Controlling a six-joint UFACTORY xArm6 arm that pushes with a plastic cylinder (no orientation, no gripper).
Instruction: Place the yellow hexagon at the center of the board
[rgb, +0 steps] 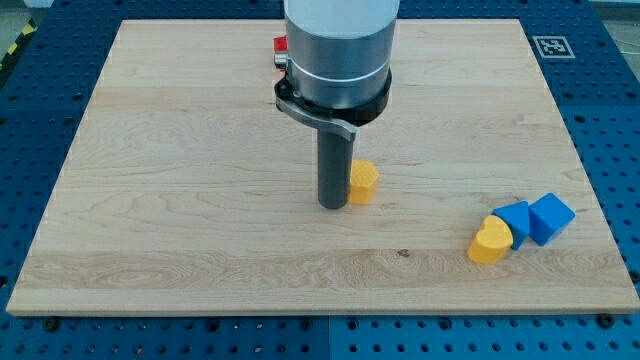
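The yellow hexagon (364, 181) sits near the middle of the wooden board (180, 200). My tip (332, 205) rests on the board right beside the hexagon, touching or nearly touching its left side. The rod partly hides the hexagon's left edge. The arm's grey body (337, 50) hangs over the board's top middle.
At the view's lower right, a yellow heart-like block (489, 242) touches a blue block (514, 220), with a blue cube (550, 217) against that one. A small red piece (281, 45) peeks out behind the arm at the view's top. A marker tag (551, 46) is at the top right.
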